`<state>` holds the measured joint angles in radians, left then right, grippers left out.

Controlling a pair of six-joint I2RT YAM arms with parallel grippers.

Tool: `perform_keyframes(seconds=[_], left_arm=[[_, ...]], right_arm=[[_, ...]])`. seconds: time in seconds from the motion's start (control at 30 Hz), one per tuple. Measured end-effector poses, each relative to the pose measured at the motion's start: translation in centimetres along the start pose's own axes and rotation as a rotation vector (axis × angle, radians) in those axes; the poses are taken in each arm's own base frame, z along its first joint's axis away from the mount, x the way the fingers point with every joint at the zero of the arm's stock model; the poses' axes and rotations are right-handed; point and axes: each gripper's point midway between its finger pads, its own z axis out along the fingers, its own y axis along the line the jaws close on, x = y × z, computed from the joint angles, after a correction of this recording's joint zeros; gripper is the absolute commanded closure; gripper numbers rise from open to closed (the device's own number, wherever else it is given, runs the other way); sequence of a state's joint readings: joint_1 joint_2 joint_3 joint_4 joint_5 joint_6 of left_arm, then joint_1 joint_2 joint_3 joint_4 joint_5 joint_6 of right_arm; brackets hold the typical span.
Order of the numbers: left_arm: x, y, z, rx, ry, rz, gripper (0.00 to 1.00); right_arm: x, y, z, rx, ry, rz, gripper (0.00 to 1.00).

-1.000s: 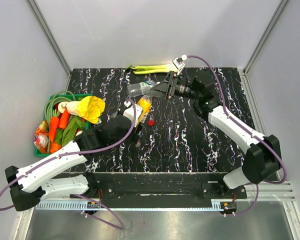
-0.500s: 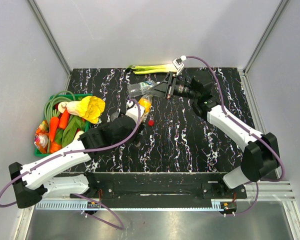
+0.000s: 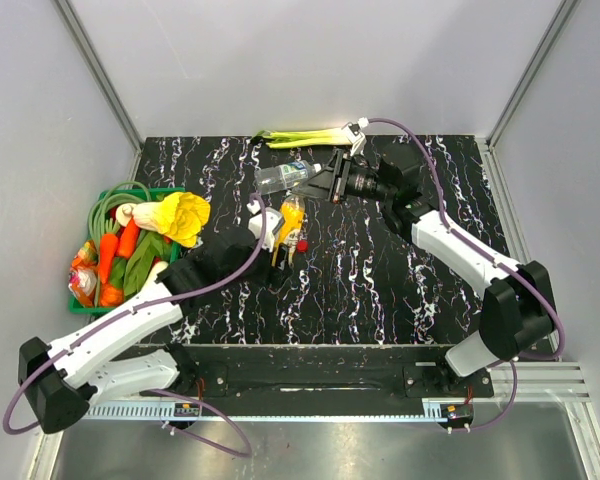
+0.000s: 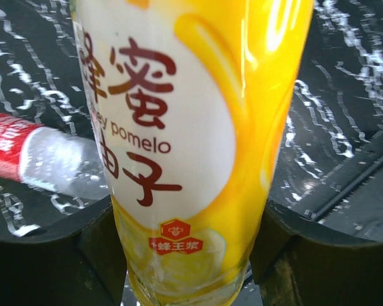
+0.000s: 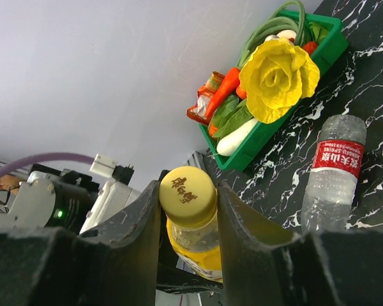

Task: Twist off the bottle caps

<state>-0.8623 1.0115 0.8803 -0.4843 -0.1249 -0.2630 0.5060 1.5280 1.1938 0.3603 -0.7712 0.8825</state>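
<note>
Left gripper is clenched on the juice bottle low on its body, a black finger pressed to each side of the yellow label just above the base. To its left, at the table's left edge, sits a green basket piled with a yellow cabbage, carrots and green stems.

The juice bottle stands out from the left gripper near the middle of the table, slanting in the top view with its neck toward the far side. Its base is clear of the table. Its yellow cap is on the neck.

Just right of the bottle's lower part a red cap sits on a red-labelled clear bottle lying on the marble – apart from both grippers.

Beyond the juice bottle, toward the far edge, a clear bottle lies on its side; its label is green and white. Nothing grips it.

Right gripper reaches in from the right and is closed on the yellow cap – one finger against each side of the cap, the cap's printed top facing the wrist camera. So both grippers hold the same bottle, the left at the base and the right at the cap.

Along the far edge, behind the right gripper, a leek lies flat.
</note>
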Motion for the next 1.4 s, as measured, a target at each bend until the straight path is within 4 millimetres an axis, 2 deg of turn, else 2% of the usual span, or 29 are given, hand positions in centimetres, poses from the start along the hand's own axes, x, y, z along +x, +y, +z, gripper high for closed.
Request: perform_keyframes(seconds=[0.2,0.37,0.53,0.77,1.0,1.03,1.27,1.4], left_arm=[[0.3,-1.6,-0.1,0.222,-0.032,-0.089,0.82],[0.0,-3.4,-0.8,0.397,-0.060,-0.154,0.81],[-0.8,-5.6,-2.1,0.577,-0.093,-0.196,0.80],[-2.3,-8.4,-4.8,0.801,-0.133,-0.173,0.80],[-2.7,-9.6,-6.3,0.901,-0.145,-0.139,0.80],[-2.7,-9.6,-6.4,0.905,-0.145,-0.137,0.80],[-2.4,-9.4,-6.7,0.887,-0.142,-0.104,0.80],[-2.1,-9.3,-7.0,0.868,-0.128,-0.069,0.80]], right_arm=[[0.4,0.2,-0.1,-0.016,0.022,-0.014,1.00],[0.7,1.2,-0.3,-0.069,0.047,-0.040,1.00],[0.8,3.4,-0.8,-0.159,0.068,-0.085,1.00],[0.7,7.4,-1.9,-0.315,0.082,-0.157,1.00],[0.8,9.5,-2.7,-0.395,0.094,-0.204,1.00],[0.8,9.5,-2.8,-0.399,0.094,-0.206,0.96],[0.8,9.8,-2.9,-0.410,0.092,-0.215,0.32],[0.8,9.5,-2.7,-0.403,0.079,-0.212,0.13]])
